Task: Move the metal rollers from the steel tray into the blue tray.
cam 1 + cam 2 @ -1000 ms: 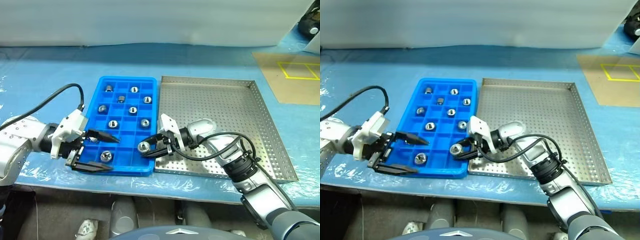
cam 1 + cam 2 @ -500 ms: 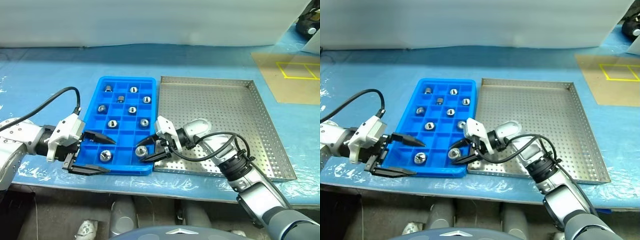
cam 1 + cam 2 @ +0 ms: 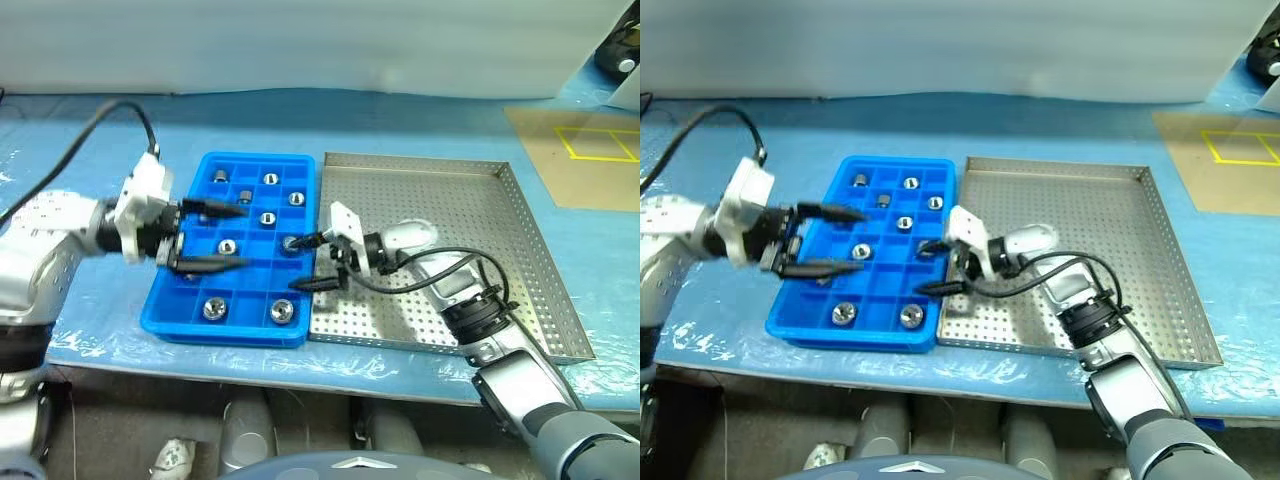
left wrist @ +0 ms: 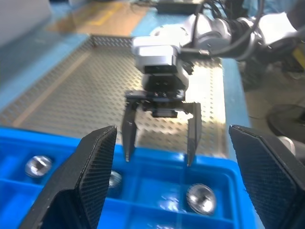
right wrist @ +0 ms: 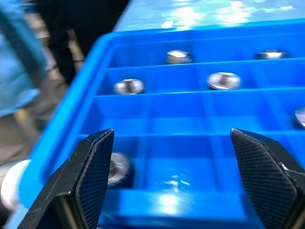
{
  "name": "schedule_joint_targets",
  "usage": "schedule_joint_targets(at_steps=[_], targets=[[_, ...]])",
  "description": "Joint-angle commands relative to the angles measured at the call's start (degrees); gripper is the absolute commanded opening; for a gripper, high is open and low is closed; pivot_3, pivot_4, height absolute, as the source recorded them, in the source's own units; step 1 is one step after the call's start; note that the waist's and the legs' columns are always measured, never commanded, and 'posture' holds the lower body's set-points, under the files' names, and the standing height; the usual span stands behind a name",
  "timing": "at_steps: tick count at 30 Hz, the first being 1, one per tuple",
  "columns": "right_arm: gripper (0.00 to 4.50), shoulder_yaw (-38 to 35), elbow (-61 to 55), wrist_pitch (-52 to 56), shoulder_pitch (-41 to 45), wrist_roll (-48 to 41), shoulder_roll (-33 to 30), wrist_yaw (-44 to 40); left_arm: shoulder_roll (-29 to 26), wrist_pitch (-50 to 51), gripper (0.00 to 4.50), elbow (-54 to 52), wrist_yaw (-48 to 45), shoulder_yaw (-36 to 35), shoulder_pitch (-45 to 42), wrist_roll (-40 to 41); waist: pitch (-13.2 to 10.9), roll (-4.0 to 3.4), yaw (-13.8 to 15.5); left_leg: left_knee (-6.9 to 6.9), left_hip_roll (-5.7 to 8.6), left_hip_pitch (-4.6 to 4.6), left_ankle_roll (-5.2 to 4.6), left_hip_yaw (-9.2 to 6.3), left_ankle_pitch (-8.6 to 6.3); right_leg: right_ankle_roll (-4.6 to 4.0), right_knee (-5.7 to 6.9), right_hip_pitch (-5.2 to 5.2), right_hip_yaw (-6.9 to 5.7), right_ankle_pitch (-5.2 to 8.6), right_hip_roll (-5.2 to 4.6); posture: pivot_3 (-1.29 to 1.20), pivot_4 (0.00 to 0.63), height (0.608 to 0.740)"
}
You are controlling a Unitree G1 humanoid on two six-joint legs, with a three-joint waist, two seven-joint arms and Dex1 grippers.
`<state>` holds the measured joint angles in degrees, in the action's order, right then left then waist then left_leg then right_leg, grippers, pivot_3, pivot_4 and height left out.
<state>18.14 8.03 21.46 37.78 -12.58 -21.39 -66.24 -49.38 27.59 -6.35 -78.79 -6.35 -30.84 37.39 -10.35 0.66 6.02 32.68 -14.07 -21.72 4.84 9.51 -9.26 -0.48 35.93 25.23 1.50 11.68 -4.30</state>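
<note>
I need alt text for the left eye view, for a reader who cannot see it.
Two open black claws, left and right, hover over a bright blue plastic compartment tray holding small shiny metal rollers. Beside it lies a bare grey perforated steel tray.

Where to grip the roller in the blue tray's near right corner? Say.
Likely its round sides, coming straight down. The roller sits low in a walled pocket of the blue tray, so the walls block any sideways approach.

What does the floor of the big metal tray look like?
The steel tray is shiny grey, dotted all over with rows of tiny holes. The left eye view shows it best.
</note>
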Motion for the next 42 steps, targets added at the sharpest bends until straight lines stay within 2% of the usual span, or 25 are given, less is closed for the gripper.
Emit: schedule_joint_targets(at_steps=[1,7,14,19,24,32,39,42], targets=[[4.05,-5.6,-2.2,0.6,-0.3,-1.1,-3.2,2.6,2.4,-3.5,4.02,8.1,-2.9,3.2,-7.1,-2.8,0.0,0.00,-0.2,0.03,0.05,0.00,-0.02,0.00,-0.01,0.00,-0.02,-0.01,0.01,0.00,0.01,-0.04,0.150,0.740],[4.05,-13.0,-3.9,0.6,-7.5,0.1,-9.6,9.6,14.7,-12.8,4.02,28.6,-8.7,10.9,-21.9,-10.2,0.0,0.07,-0.5,0.10,0.11,-0.10,-0.15,-0.04,-0.08,0.02,-0.21,-0.14,0.12,-0.01,0.00,-0.19,0.150,0.740],[4.05,-19.4,-14.1,4.5,-18.7,-1.7,-13.0,16.0,24.4,-20.8,4.02,41.2,-13.6,14.9,-27.9,-14.3,0.0,0.07,-3.3,0.15,0.13,-0.14,-0.35,-0.03,-0.19,0.04,-0.25,-0.09,0.20,-0.03,0.07,-0.35,0.150,0.740],[4.05,-19.8,-19.4,6.9,-23.6,-2.5,-12.2,18.8,24.8,-21.3,4.02,42.5,-13.7,16.1,-28.2,-13.2,0.0,0.07,-5.1,0.20,0.13,-0.07,-0.41,0.00,-0.22,0.04,-0.27,-0.10,0.18,-0.02,0.10,-0.37,0.150,0.740],[4.05,-18.5,-17.3,6.6,-22.5,-2.2,-10.7,19.9,23.4,-19.5,4.02,40.2,-13.7,16.8,-26.3,-12.4,0.0,0.07,-5.3,0.38,0.17,0.05,-0.44,0.05,-0.25,0.09,-0.22,-0.20,0.19,-0.08,0.08,-0.34,0.150,0.740],[4.05,-13.3,-1.1,-2.7,-17.4,3.4,-8.3,19.4,21.9,-16.5,4.02,34.7,-13.5,15.2,-22.3,-13.1,0.0,0.07,-5.1,0.38,0.17,-0.05,-0.53,0.04,-0.29,0.08,-0.33,-0.21,0.17,-0.09,0.06,-0.29,0.150,0.740],[4.05,-12.1,5.3,-7.8,-15.8,5.1,-6.3,20.2,21.2,-15.3,4.02,32.1,-12.5,14.3,-20.6,-13.9,0.0,0.07,-5.1,0.39,0.18,-0.02,-0.61,0.05,-0.34,0.07,-0.33,-0.22,0.15,-0.09,0.06,-0.27,0.150,0.740],[3.44,-12.1,5.9,-9.0,-15.7,5.6,-6.0,20.5,20.9,-15.4,4.02,32.1,-12.2,14.0,-20.4,-14.2,0.0,0.07,-5.1,0.39,0.18,0.01,-0.61,0.05,-0.34,0.07,-0.33,-0.24,0.16,-0.09,0.06,-0.27,0.150,0.740]])
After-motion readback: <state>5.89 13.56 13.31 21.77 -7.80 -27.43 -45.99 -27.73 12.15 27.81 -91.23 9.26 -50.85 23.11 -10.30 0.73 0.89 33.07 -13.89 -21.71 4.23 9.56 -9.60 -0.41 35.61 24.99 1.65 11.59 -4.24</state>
